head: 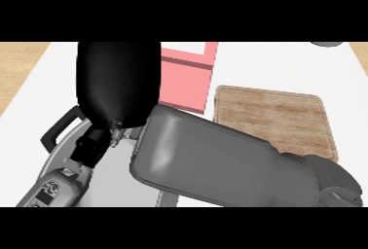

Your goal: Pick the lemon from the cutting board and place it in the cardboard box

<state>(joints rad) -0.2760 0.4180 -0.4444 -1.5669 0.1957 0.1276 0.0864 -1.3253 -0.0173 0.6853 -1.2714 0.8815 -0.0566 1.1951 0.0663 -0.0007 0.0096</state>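
Observation:
The wooden cutting board (pixel 287 116) lies at the right, and the part I can see is bare. No lemon shows anywhere. The box (pixel 188 78) looks pink here and sits left of the board at the back, mostly covered. My right forearm (pixel 223 160) is a wide grey slab crossing from the lower right toward the left. It ends in a large black mass, the right hand (pixel 119 82), held over the box's left part. Its fingers are hidden. A smaller black piece (pixel 92 146), likely my left hand, shows below it beside grey arm parts (pixel 54 187). Its shape is unclear.
The white counter (pixel 287 63) runs behind the board and box, with a wooden strip (pixel 18 73) along its left side. A small grey object (pixel 327 44) pokes in at the top right. My arms hide part of the counter's near half.

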